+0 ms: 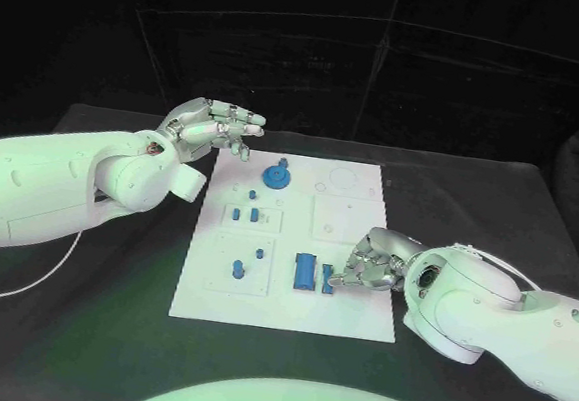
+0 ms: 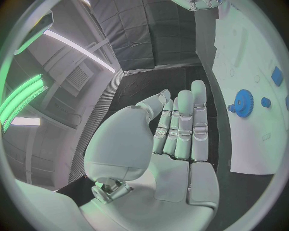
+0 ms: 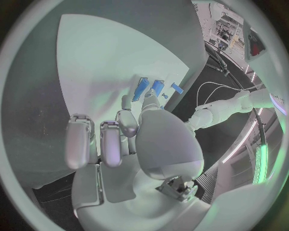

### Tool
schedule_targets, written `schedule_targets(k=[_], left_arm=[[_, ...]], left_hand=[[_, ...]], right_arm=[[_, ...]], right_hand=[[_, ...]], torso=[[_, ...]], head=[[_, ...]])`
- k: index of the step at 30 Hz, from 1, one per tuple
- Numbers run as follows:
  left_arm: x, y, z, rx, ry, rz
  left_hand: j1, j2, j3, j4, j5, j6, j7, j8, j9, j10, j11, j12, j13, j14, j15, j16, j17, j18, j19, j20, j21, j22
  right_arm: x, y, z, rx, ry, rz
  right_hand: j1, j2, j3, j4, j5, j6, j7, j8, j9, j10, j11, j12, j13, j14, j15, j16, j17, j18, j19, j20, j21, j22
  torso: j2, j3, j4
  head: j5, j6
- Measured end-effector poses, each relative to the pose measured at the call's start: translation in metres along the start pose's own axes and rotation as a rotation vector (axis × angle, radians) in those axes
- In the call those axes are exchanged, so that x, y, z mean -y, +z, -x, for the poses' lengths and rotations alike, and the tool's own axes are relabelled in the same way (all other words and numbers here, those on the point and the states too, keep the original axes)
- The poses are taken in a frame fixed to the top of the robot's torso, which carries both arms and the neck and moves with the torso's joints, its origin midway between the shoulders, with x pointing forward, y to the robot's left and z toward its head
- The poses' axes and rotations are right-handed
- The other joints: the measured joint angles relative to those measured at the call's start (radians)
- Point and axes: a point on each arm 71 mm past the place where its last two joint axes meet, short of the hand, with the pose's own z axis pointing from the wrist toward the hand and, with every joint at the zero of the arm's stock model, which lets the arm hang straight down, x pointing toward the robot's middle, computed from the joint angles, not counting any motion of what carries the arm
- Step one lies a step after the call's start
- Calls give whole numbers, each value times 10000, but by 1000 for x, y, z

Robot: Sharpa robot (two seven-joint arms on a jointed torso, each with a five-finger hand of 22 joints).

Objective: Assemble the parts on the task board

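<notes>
Head view: nearest the robot, the right hand (image 1: 369,259) hovers above the board (image 1: 346,315) at its right side, fingers curled in and its fingertips (image 1: 334,281) near the two upright blue blocks (image 1: 313,272) in the near middle. It looks set there to seat or steady the right-hand block; whether it touches the block at all, I cannot tell. The right wrist view shows the thumb reaching to the blocks (image 3: 149,88) while the other fingers (image 3: 90,144) lie bent and close together, holding nothing. Left of the blocks stands a small peg (image 1: 237,269), and beyond it a row of short pegs (image 1: 245,215) in the middle of the board. Farther still, a blue gear (image 1: 279,176) sits near the far edge. The left hand (image 1: 216,128) hovers off the far left corner, above the table (image 1: 99,315), probably kept clear while the other works. Its fingers (image 2: 183,125) lie straight and side by side, holding nothing.
</notes>
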Motion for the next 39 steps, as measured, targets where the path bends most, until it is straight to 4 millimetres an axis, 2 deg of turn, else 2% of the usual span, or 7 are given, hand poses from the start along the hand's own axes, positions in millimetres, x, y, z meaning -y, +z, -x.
schedule_targets(k=[11,14,28,36,39], left_arm=[[0,0,0,-9,-3,5],[0,0,0,-7,-2,7],[0,0,0,-9,-2,12],[0,0,0,-3,0,15],[0,0,0,-4,0,15]], left_hand=[[0,0,0,0,0,0,0,0,0,0,0,0,0,0,0,0,1,-1,0,0,0,0],[0,0,0,0,0,0,0,0,0,0,0,0,1,0,0,0,1,0,0,0,0,0],[0,0,0,0,0,0,0,-1,0,0,0,0,2,0,0,0,1,0,0,0,0,0],[0,0,0,0,0,0,0,-1,0,1,0,0,2,0,0,0,2,0,0,0,0,0],[0,0,0,0,0,0,0,-1,0,0,0,0,2,0,0,0,2,0,0,0,0,0]], right_arm=[[1,3,-3,-421,-215,-25],[0,5,-4,-490,-260,-37],[1,13,-3,-418,-384,-164],[1,10,-2,-286,-359,-19],[3,7,0,-180,-144,205]], right_hand=[[69,69,-15,-95,0,0,0,0,38,0,0,0,8,0,0,0,0,0,0,0,0,8],[113,25,10,-120,0,0,0,0,38,0,0,0,8,0,0,0,0,0,0,0,0,8],[253,171,42,-207,-1,1,0,1,82,0,-1,0,6,0,0,0,-1,0,0,0,0,37],[255,173,14,-235,-1,0,-1,1,102,0,-1,0,22,0,0,0,7,0,0,0,0,36],[222,141,-76,-203,50,-74,74,1,102,-25,24,-135,-26,0,1,-60,6,0,-9,9,0,-10]], torso=[[-1,-4,10],[0,-5,12],[4,-6,12],[-2,0,7],[-10,0,4]], head=[[-35,-3],[-20,-16],[-1,-50],[8,-57],[3,-42]])
